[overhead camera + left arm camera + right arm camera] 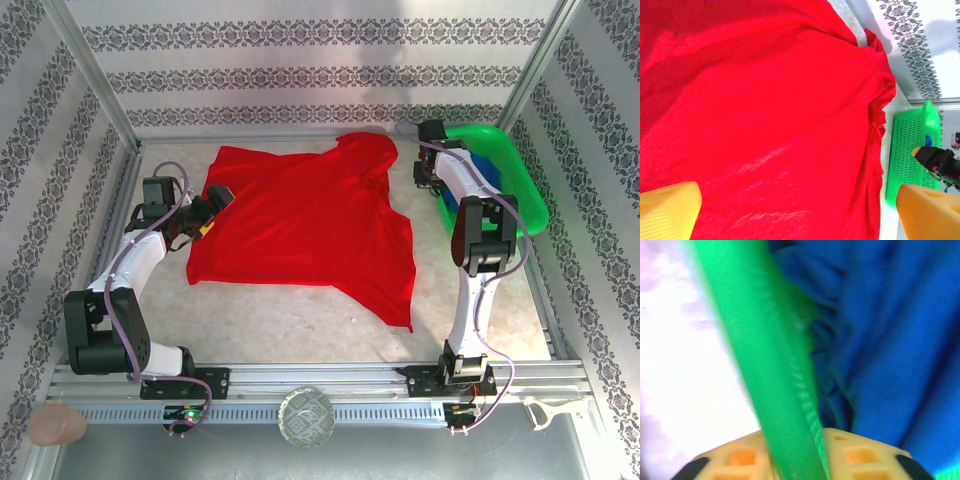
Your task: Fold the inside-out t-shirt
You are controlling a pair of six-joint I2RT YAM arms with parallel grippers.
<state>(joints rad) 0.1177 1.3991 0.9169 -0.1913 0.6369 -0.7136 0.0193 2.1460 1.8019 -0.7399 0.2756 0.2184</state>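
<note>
My left hand (797, 212) hung with its yellow fingers (667, 210) spread wide and nothing between them, over the left edge of the inside-out t-shirt (300, 225). The tips did not touch the cloth. From that wrist, the bright red cloth ran flat and lightly creased toward a bunched, folded-over edge at the far right. My right hand (796, 465) was at the green basket (522, 190). The basket's rim ran straight up between the two yellow pads and filled the gap, so the hand looked pressed together on the rim, though that wrist picture was blurred. Just past the rim, inside the basket, lay a dark blue garment (900, 340) in soft folds, and on the other side of the rim was pale table. Seen from above, the t-shirt lay spread open on the table (300, 325) between the two arms, nearer the back wall than the arm bases. One corner trailed toward the near right, and the far right corner was rumpled just beside the basket. The basket stood at the far right corner of the table, near the patterned wall (300, 70).
</note>
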